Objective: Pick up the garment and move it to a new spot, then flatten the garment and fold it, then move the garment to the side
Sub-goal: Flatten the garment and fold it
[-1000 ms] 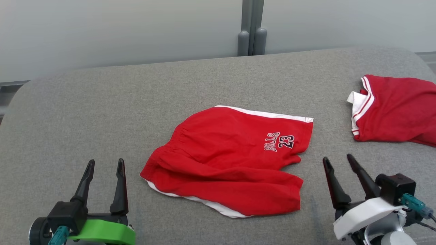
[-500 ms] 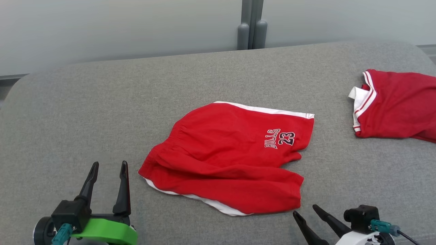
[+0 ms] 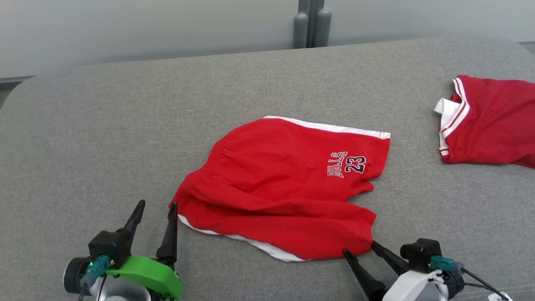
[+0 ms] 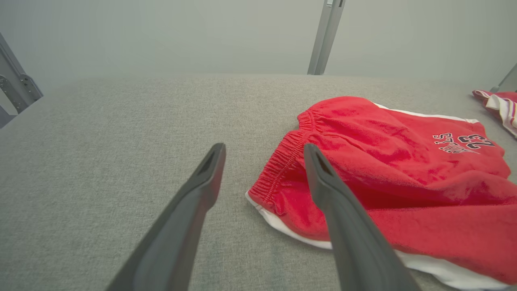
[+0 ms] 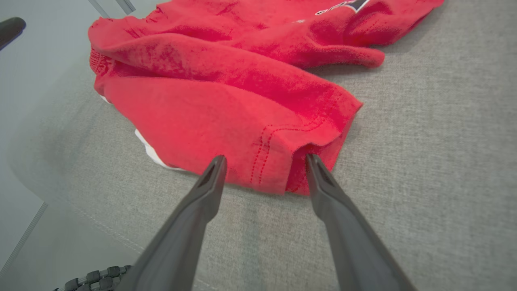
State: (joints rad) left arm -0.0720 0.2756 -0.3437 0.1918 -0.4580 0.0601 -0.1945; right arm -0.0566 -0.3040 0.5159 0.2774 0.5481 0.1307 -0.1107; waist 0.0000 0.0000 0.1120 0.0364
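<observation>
Your left claw (image 3: pixel 157 203) stands wide open with nothing in it, its right finger (image 3: pixel 170 225) just beside the near left corner of the red shorts (image 3: pixel 276 188), at the waistband end. Your right claw (image 3: pixel 359 246) is spread just as wide and grips nothing; its fingertips (image 5: pixel 216 161) sit at the near right corner of the shorts, with the leg hem lying between them. The shorts lie rumpled in the middle of the grey bench (image 3: pixel 104 125), waistband to the left, legs to the right, the number print on the far leg. Well apart, at the bench's right edge, lies a second red garment (image 3: pixel 493 125) with white trim.
</observation>
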